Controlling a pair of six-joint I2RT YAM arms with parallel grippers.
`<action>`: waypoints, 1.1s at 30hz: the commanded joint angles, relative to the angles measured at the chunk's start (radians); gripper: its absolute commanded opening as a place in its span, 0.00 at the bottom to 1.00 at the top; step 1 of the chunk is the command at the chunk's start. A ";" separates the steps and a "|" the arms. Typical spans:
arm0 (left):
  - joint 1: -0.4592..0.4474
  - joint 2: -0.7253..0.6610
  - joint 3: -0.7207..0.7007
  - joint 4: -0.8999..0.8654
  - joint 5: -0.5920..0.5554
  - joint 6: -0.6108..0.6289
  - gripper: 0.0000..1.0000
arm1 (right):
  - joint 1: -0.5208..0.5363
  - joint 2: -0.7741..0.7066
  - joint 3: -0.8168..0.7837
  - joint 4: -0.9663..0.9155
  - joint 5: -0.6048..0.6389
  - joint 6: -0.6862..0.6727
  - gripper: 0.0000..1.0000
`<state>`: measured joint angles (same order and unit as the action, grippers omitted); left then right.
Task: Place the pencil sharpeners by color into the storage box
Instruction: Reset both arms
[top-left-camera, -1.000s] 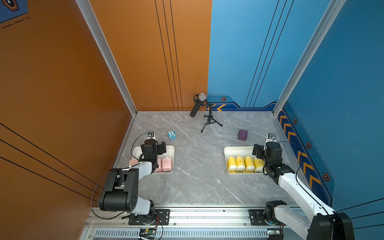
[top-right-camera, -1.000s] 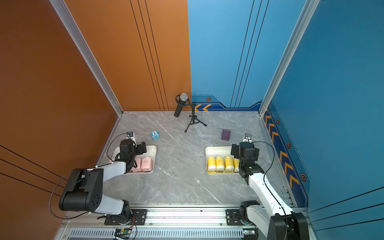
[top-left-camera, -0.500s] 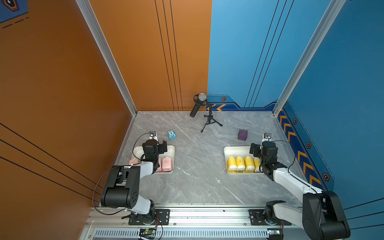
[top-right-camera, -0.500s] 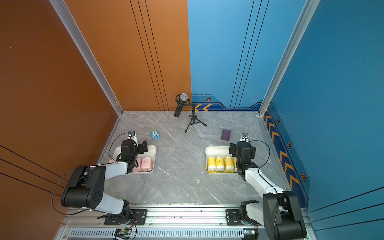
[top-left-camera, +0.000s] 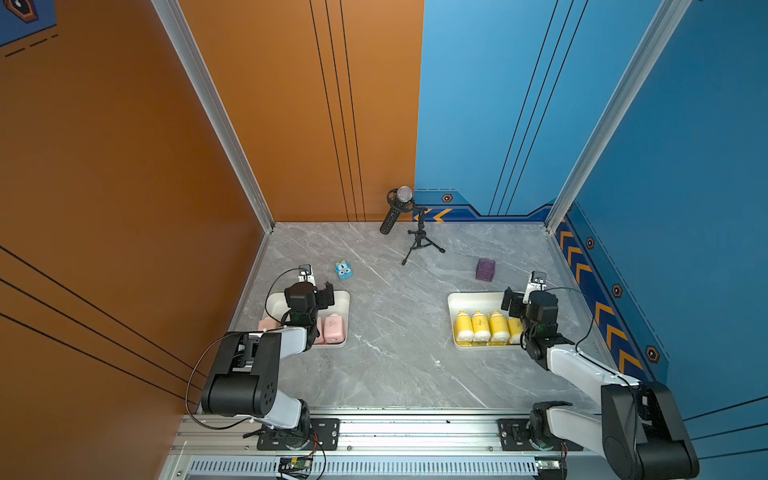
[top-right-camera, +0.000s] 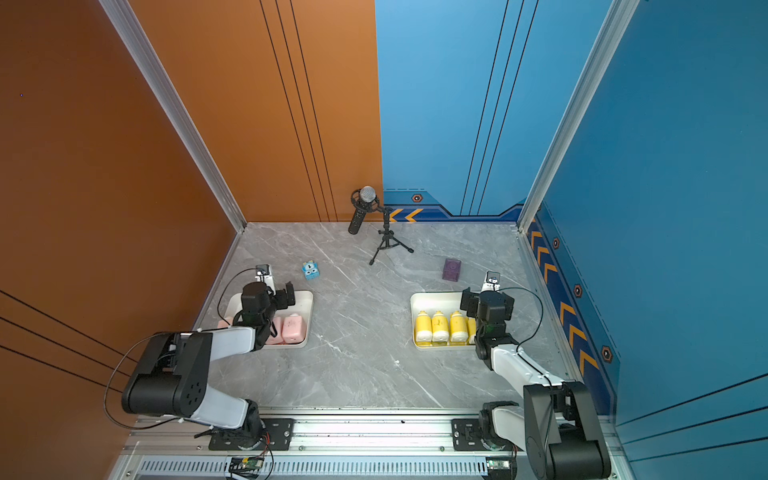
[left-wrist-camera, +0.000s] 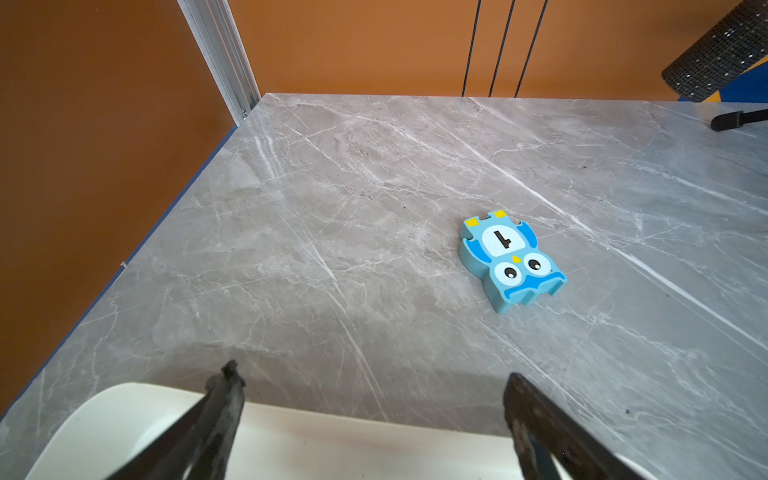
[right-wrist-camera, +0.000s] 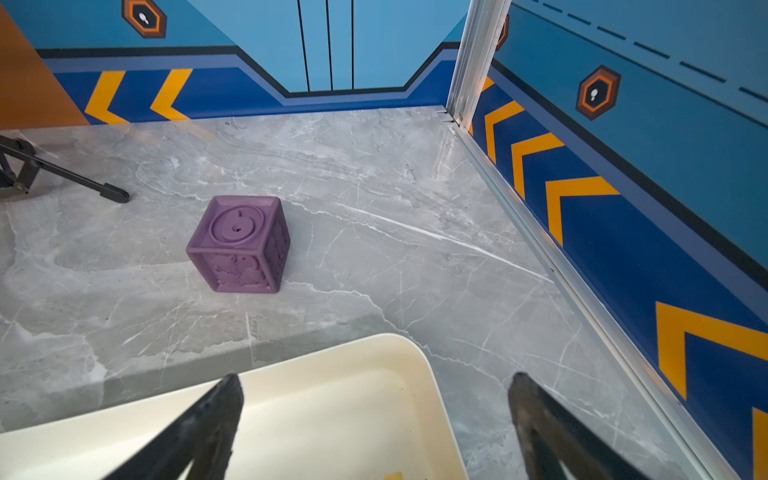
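- how's your left gripper (left-wrist-camera: 372, 374) sitting?
- jaws spread wide, nothing between them. your left arm (top-left-camera: 286, 338) is folded low, forearm reaching forward.
- and your right gripper (right-wrist-camera: 374, 377)?
- same there: jaws wide apart and empty. your right arm (top-left-camera: 577, 365) is bent at the elbow, forearm angled forward.

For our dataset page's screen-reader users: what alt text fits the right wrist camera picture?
The right gripper, open and empty, hovers over a corner of a cream plastic tray. Beyond it a dark purple embossed cube sits on the grey marble tabletop, near a blue wall with orange chevrons.
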<state>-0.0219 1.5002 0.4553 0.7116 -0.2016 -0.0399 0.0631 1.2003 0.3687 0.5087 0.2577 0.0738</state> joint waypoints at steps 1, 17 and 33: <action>-0.007 0.010 -0.031 0.055 0.024 0.025 0.98 | -0.008 0.027 -0.013 0.091 -0.021 -0.012 1.00; -0.007 0.036 -0.077 0.165 0.027 0.029 0.98 | -0.012 0.122 -0.035 0.246 -0.067 -0.019 1.00; -0.008 0.044 -0.070 0.164 0.033 0.032 0.98 | -0.010 0.229 -0.032 0.337 -0.086 -0.032 1.00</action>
<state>-0.0219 1.5318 0.3878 0.8650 -0.1902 -0.0216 0.0578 1.3998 0.3466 0.7895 0.1829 0.0589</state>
